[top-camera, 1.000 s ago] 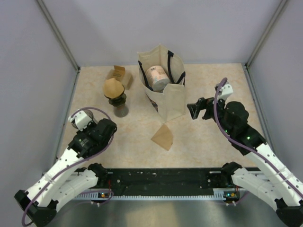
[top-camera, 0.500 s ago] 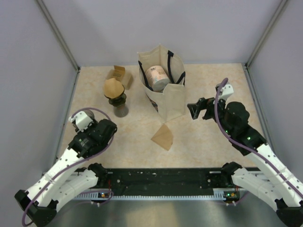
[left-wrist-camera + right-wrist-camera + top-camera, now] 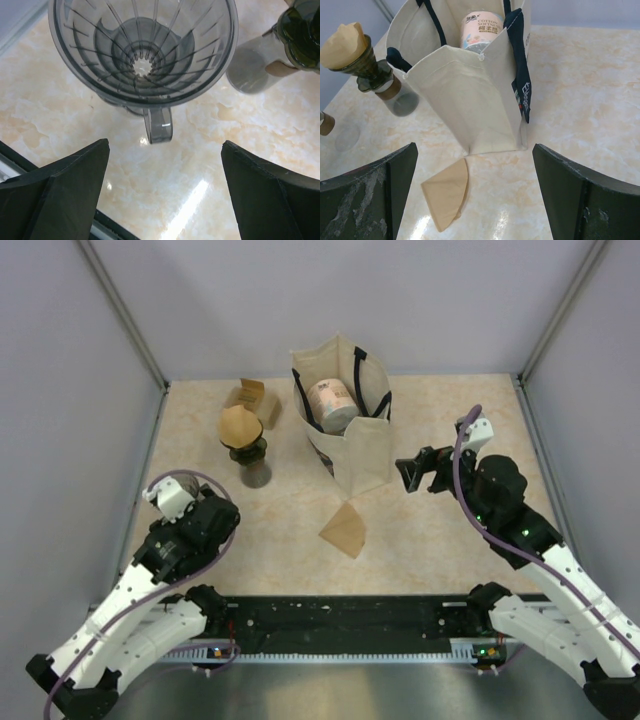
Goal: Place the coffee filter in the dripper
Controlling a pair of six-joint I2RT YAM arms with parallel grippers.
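Note:
A clear ribbed dripper (image 3: 142,55) stands upright and empty on the table, its handle (image 3: 157,125) pointing at my left gripper (image 3: 164,150). That gripper is open just short of the handle and holds nothing. In the top view my left arm (image 3: 185,535) hides the dripper. A folded brown coffee filter (image 3: 344,530) lies flat in front of the bag, also in the right wrist view (image 3: 447,192). My right gripper (image 3: 474,147) hovers open above and to the right of it, empty (image 3: 412,475).
A cream tote bag (image 3: 352,440) with navy handles stands mid-table with a paper roll (image 3: 330,400) inside. Left of it a dark green dripper (image 3: 243,448) on a glass bottle holds another brown filter (image 3: 238,425). A small cardboard box (image 3: 250,398) sits behind.
My left gripper has opened, and the left arm has drawn back a little toward the near left. The right arm, the bag and the flat filter have not moved.

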